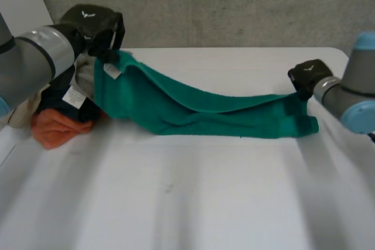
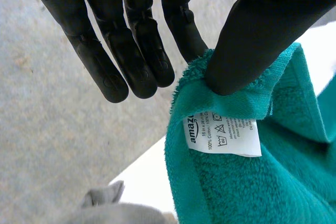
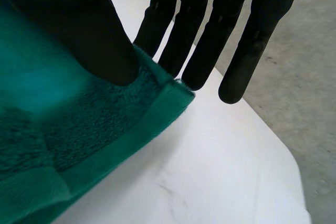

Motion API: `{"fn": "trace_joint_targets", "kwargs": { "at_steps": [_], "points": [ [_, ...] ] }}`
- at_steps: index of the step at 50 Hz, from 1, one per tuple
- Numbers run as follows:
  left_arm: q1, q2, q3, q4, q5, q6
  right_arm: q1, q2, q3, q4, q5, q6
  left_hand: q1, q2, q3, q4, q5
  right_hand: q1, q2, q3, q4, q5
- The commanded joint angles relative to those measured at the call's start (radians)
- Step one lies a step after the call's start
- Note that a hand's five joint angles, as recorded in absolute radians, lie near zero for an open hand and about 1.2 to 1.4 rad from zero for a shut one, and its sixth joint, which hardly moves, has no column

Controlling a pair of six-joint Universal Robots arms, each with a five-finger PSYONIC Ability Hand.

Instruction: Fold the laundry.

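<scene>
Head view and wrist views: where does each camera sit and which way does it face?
Head view: between and behind the arms, looking down at the white table; both arms, left hand and right hand show.
Left wrist view: on the left wrist, looking along the palm; its thumb and fingers pinch the green towel's labelled corner.
Right wrist view: on the right wrist; its hand pinches a far-end corner.
Shared: all three show the towel.

Towel (image 1: 193,112) spans the table (image 1: 205,197) (clothes pile (image 1: 58,124) at its left).
</scene>
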Motion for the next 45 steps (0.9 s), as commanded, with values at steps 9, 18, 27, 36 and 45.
{"fn": "trace_joint_targets", "kwargs": {
  "at_steps": [9,18,27,36,45],
  "points": [
    [0.051,0.000,-0.208,-0.328,-0.019,0.363,-0.207,-0.520,0.486,0.545,-0.079,-0.406,0.228,0.201,0.208,0.195,0.250,0.258,0.217,0.217,0.205,0.227],
    [0.046,-0.066,-0.246,-0.415,-0.020,0.541,-0.224,-0.505,0.537,0.550,-0.109,-0.424,0.228,0.201,0.208,0.195,0.250,0.258,0.217,0.217,0.205,0.227],
    [-0.008,-0.310,0.111,-0.357,-0.077,0.436,-0.111,-0.327,0.315,0.449,-0.012,-0.333,0.228,0.201,0.208,0.195,0.250,0.258,0.217,0.217,0.205,0.227],
    [-0.028,-0.456,0.834,-0.130,-0.091,0.198,-0.042,-0.204,-0.194,0.046,0.066,-0.048,0.228,0.201,0.208,0.195,0.250,0.258,0.217,0.217,0.205,0.227],
    [-0.015,-0.507,1.059,0.278,-0.200,-0.025,-0.028,-0.275,-0.167,-0.537,0.158,0.240,0.228,0.201,0.208,0.195,0.250,0.258,0.217,0.217,0.205,0.227]
  ]
}}
